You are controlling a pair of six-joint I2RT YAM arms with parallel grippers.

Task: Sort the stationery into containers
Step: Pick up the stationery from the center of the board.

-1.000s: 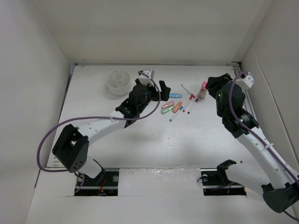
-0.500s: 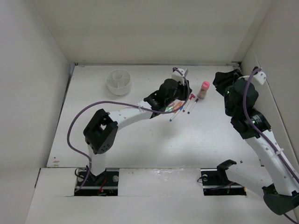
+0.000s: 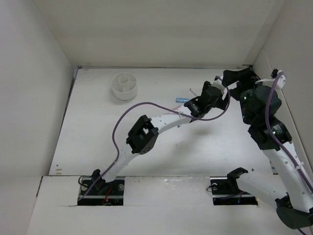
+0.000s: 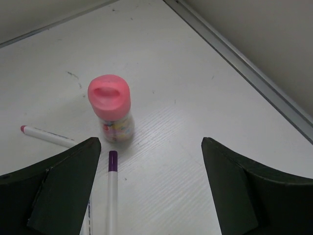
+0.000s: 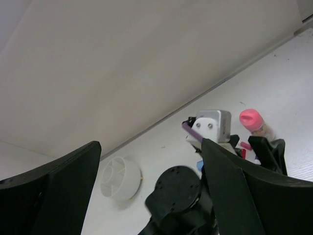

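On the far right part of the table [image 3: 98,132], near the back edge: left gripper [image 4: 149,156], jaws spread wide, nothing held.

Ahead of that gripper, nearer the finger [image 4: 63,186] on the view's left: pink-topped bottle [image 4: 110,110], upright, touching neither finger.

Just beside the same finger, on its inner side: purple-capped pen [image 4: 112,196], lying flat, cap end toward the bottle, close to it but apart.

To the left of the bottle: red-capped pen [image 4: 46,135], lying flat, one end hidden behind the finger.

Beside the left arm in the top view: blue capsule [image 3: 183,99], lying on the table.

Right gripper [image 5: 149,156]: raised above the table, near the left wrist, jaws parted, empty.

Divided white bowl [image 3: 124,85]: round, inner dividers visible, standing at the far left part of the table, well apart from the pens, the bottle and both grippers. Its compartments look empty.
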